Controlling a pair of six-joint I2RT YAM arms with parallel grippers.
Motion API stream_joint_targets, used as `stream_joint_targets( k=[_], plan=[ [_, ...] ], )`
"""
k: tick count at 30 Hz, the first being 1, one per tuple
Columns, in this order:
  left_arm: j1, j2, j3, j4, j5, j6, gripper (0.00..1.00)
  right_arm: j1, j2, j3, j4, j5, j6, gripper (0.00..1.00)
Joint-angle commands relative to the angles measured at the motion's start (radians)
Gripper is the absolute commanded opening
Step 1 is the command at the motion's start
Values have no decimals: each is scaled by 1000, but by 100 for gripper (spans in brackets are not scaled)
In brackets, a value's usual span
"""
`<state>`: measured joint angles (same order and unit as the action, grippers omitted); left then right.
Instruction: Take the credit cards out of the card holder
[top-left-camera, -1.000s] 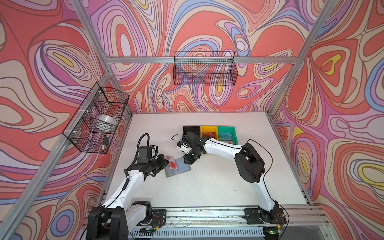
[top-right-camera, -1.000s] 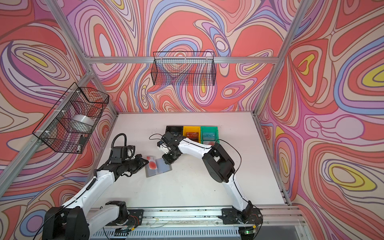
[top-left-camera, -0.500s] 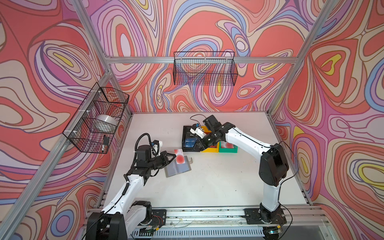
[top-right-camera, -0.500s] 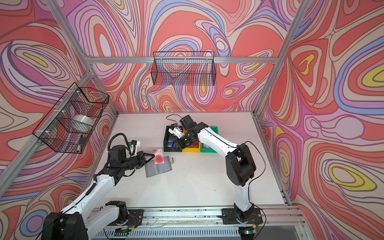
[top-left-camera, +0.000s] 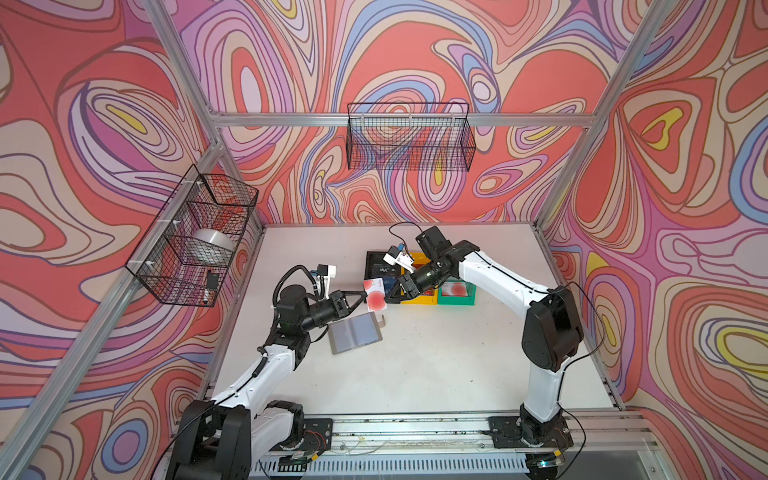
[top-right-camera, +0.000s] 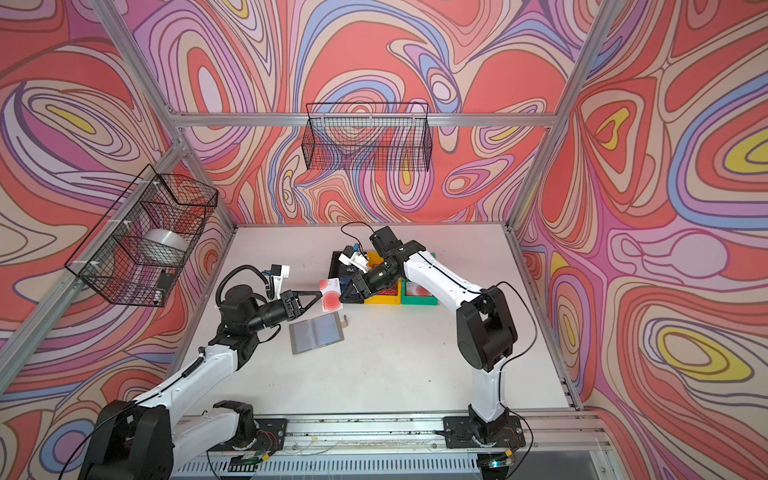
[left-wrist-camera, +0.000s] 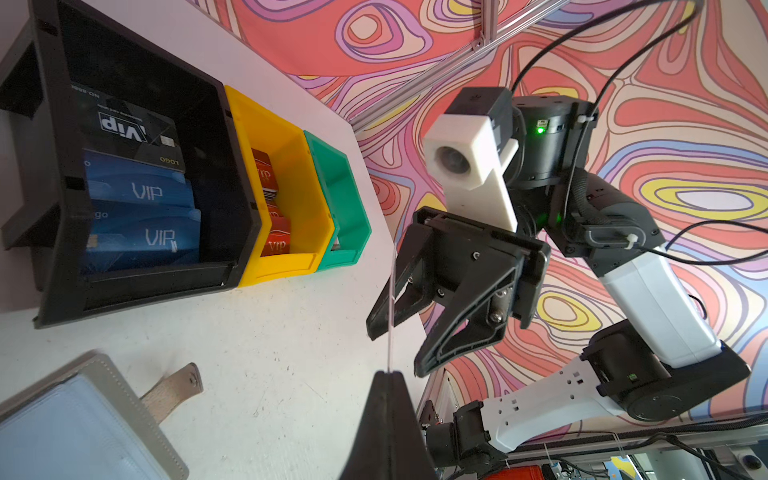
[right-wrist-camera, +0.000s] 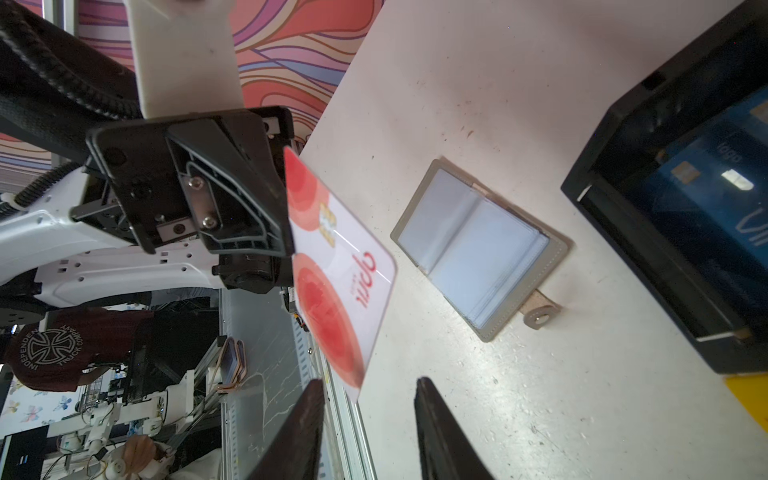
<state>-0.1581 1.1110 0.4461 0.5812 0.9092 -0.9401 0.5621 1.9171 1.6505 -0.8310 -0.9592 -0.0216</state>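
So the left gripper (top-left-camera: 364, 296) is pinching the pale plastic card with the red disc (top-left-camera: 376, 300) mid-frame, and the right gripper (top-left-camera: 390, 297) is spread at its far edge. The open grey-green bifold card holder (top-left-camera: 355, 333) lies flat just below.

The left arm (top-left-camera: 266, 374) rises from its base at the front left corner of the counter (top-left-camera: 419, 365), bends at the elbow and stretches level toward the middle. Its end effector (top-left-camera: 365, 296) is pinched tight on one edge of a pale card (top-left-camera: 376, 301), held on edge above the counter. The right arm (top-left-camera: 544, 332) stands at the front right, elbow high, forearm sloping toward the back middle, wrist turned down toward its partner. The right end effector (top-left-camera: 388, 298) has its jaws apart, tips facing the left one's, close to the card's free edge.
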Motion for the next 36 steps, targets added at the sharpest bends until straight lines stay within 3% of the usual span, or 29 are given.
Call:
stream_joint_targets(
  k=[1, 9, 16, 25, 28, 32, 36],
  plan=[
    [-6, 6, -15, 105, 9, -27, 0, -2, 18, 14, 3, -53, -11, 39],
    [-14, 19, -21, 129, -3, -37, 0, -2, 52, 16, 57, -117, 15, 37],
    [-17, 24, -32, 134, -17, -39, 0, -2, 69, 54, 89, -174, 31, 24],
    [-18, -7, -56, 67, -35, -7, 0, -2, 89, 97, 89, -207, 42, 20],
    [-18, -18, -53, 43, -35, 1, 0, -2, 98, 109, 80, -217, 40, 14],
    [-18, -25, -44, 16, -36, 11, 0, -2, 107, 136, 29, -221, 8, 7],
    [-18, -28, -36, -20, -35, 27, 0, -2, 132, 196, -115, -199, -103, 2]
  ],
)
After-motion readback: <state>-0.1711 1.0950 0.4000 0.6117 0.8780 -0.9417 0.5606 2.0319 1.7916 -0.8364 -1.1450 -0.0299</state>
